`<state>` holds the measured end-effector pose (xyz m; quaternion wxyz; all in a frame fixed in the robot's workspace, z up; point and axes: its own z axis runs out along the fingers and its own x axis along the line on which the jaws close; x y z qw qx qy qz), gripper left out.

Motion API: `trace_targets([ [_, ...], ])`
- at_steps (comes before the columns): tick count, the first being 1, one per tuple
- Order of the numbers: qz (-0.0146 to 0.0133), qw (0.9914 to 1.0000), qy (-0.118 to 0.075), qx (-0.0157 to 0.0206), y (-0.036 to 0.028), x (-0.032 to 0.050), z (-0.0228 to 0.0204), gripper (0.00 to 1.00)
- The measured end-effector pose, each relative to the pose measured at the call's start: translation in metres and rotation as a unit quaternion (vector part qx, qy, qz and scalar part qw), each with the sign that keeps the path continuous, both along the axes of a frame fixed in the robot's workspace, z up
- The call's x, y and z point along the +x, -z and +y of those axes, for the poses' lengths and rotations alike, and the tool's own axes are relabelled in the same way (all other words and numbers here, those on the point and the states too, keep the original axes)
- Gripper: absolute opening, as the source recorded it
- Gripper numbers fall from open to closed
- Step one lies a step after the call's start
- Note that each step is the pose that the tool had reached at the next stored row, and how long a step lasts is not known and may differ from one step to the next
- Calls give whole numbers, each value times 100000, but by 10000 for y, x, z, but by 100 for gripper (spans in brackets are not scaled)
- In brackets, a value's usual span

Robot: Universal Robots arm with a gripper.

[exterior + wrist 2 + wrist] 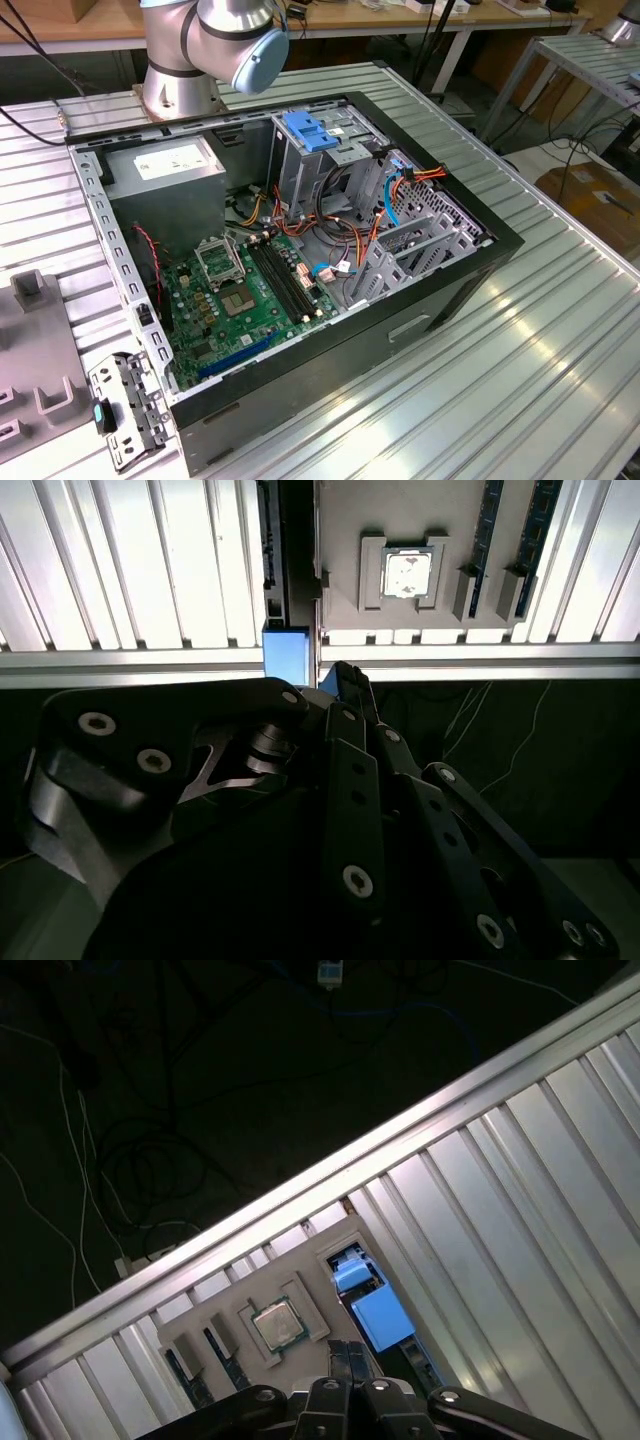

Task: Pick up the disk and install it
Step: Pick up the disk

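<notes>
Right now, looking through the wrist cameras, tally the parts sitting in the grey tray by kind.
Processor chip: 1
Memory sticks: 2
Disk: 1
Total: 4

It was a robotics lab: an arm [205, 45] stood on a ribbed metal desk [520, 330] beside an opened PC [330, 395], with benches [380, 20] and cables [437, 45] behind.

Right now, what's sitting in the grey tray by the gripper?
In the first wrist view, the grey tray holds a processor chip in a square recess and the disk in a slot beside it. Two memory sticks stand in the rest of the tray.
</notes>
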<state>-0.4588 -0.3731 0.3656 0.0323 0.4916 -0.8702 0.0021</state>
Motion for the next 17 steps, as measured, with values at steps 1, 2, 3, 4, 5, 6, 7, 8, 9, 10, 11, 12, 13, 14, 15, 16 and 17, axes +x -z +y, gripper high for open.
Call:
trace_targets([
  [1, 3, 100000, -28, -1, 0, 0, 0, 11],
  [2, -1, 100000, -190, -2, 0, 0, 0, 11],
  [3, 1, 99999, -517, -4, 0, 0, 0, 11],
  [4, 2, 99996, -938, -2, 0, 0, 0, 11],
  [5, 2, 99989, -1462, -3, 1, 0, 0, 11],
  [6, -16, 99984, -1810, -3, 2, 0, 0, 11],
  [7, -64, 99971, -2393, 0, 3, 0, 0, 11],
  [8, -190, 99955, -2995, -4, 3, -1, 0, 11],
  [9, -494, 99944, -3315, -9, 4, -1, 1, 11],
  [10, -859, 99932, -3586, -17, 5, -1, 1, 11],
  [11, -1359, 99913, -3948, -37, 4, 0, 0, 11],
  [12, -1816, 99895, -4208, -50, 5, 0, 0, 11],
  [13, -2312, 99874, -4462, -71, 5, 0, 0, 11],
  [14, -2752, 99854, -4645, -85, 5, 0, 0, 11],
  [15, -2980, 99844, -4721, -100, 4, 1, 0, 11],
  [16, -3017, 99842, -4745, -97, 4, 1, 0, 11],
  [17, -3018, 99842, -4747, -98, 4, 1, 1, 11],
])
